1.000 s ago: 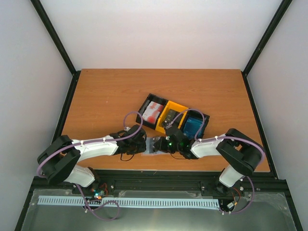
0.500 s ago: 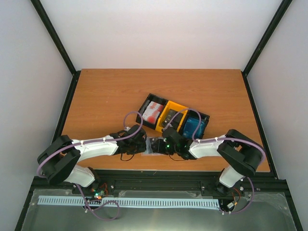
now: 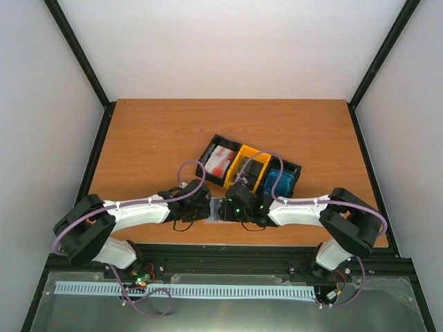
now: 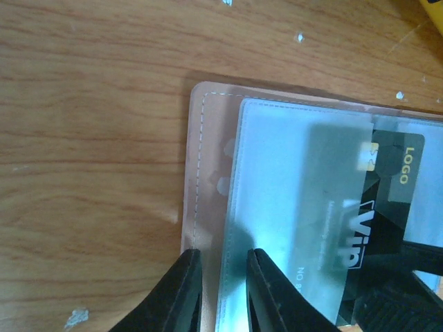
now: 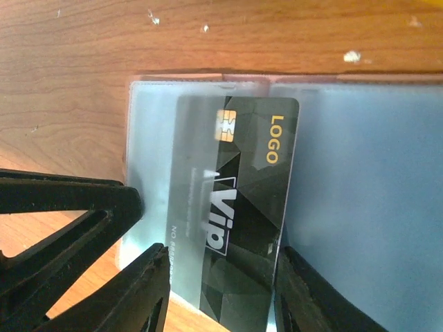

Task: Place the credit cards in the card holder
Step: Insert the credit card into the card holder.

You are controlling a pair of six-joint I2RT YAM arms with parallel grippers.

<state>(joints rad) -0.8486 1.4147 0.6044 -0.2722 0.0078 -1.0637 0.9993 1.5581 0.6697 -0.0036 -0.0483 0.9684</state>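
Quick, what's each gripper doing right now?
Left gripper: closed on the edge of the card holder.
Right gripper: open, jaws apart on either side of the black card.

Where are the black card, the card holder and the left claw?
black card [image 5: 242, 221], right wrist view, middle of its face.
card holder [image 4: 210, 138], left wrist view, pinkish stitched border.
left claw [image 4: 223, 259], left wrist view, gap between fingertips.

Pinkish-tan folding card holder [image 4: 208, 152] on wooden table [image 3: 152, 138]; dark plastic card [image 5: 239, 207] partly in its pocket; black-and-yellow plastic bins [image 3: 239, 160] at 1 o'clock.
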